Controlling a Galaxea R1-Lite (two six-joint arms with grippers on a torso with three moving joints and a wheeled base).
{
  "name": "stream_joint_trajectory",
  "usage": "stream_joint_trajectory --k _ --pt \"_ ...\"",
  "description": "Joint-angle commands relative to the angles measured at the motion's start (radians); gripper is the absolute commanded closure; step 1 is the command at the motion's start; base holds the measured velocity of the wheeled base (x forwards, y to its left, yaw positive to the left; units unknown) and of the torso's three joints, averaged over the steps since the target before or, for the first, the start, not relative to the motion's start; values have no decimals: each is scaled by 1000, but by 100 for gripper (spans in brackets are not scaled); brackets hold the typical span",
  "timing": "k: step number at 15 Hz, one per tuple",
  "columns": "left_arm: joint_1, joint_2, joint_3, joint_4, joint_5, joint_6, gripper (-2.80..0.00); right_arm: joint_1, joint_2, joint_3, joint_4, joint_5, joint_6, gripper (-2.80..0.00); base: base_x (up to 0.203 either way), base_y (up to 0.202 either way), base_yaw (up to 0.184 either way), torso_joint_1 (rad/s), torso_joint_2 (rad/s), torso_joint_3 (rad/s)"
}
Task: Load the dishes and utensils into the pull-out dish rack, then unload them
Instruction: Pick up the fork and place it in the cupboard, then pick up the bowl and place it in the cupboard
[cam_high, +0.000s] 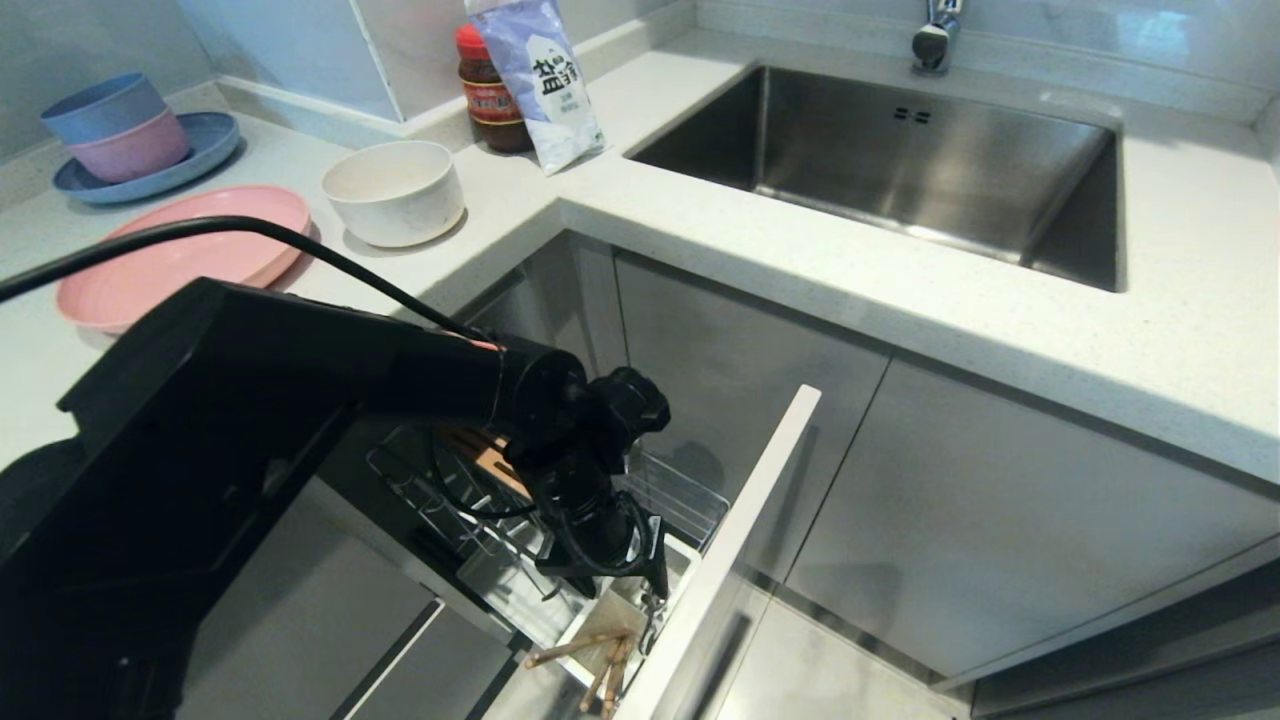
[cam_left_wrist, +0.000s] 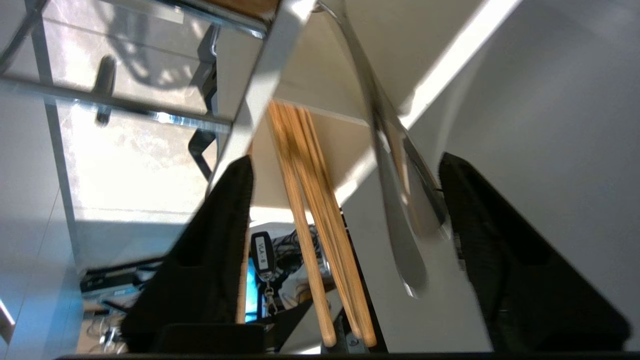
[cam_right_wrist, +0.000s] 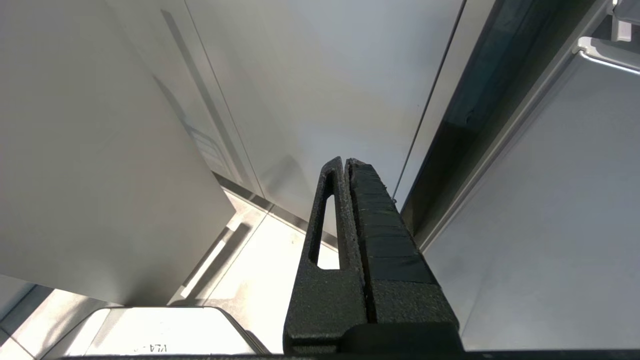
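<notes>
A pale speckled countertop (cam_high: 900, 270) wraps round the corner of this kitchen, with a steel sink (cam_high: 900, 150) set into it and grey cabinet fronts below. Beneath the corner the pull-out dish rack (cam_high: 690, 505) stands drawn out, its grey front panel (cam_high: 745, 520) edge-on to us.

The left gripper (cam_high: 640, 580) hangs down into the rack, right over the white cutlery cup (cam_high: 610, 615) at the panel end. Its fingers (cam_left_wrist: 220, 240) stand spread apart, pinching nothing. Between them, seen from the wrist, the bunch of wooden chopsticks (cam_left_wrist: 312, 220) leans in the cup nearer one finger, and the silver fork (cam_left_wrist: 395, 210) leans nearer the other; the fork looks free of the pad beside it, though it is blurred there and I would not swear to it. From above, the chopstick ends (cam_high: 590, 655) poke out of the cup just below the claw. Behind the claw, deeper in the basket, sits the light-wood strip (cam_high: 490, 460) among the chrome prongs.

Up on the counter, well away from the claw and above the arm, the pink plate (cam_high: 200, 250) lies flat with the off-white bowl (cam_high: 395, 190) just beside it. Farther back are a blue plate (cam_high: 200, 160) carrying stacked blue and pink bowls (cam_high: 115, 125), a sauce jar (cam_high: 490, 95) and a white packet (cam_high: 545, 75).

The right gripper (cam_right_wrist: 346, 165) is parked low by the cabinet doors, fingers pressed together on nothing.
</notes>
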Motion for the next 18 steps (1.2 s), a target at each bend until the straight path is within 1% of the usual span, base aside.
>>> stream_joint_trajectory --k 1,5,6,15,18 --pt "-5 -77 10 5 0 -4 -280 0 -3 2 0 0 0 0 0 0 0 0 0 0" --pt "-6 -213 30 14 2 -3 -280 0 -3 2 0 0 0 0 0 0 0 0 0 0" --pt "-6 -246 34 17 3 -2 0 0 -3 2 0 0 0 0 0 0 0 0 0 0" --pt "-13 -532 46 32 23 2 0 0 -3 2 0 0 0 0 0 0 0 0 0 0" --pt "8 -661 34 29 30 11 0 0 -3 2 0 0 0 0 0 0 0 0 0 0"
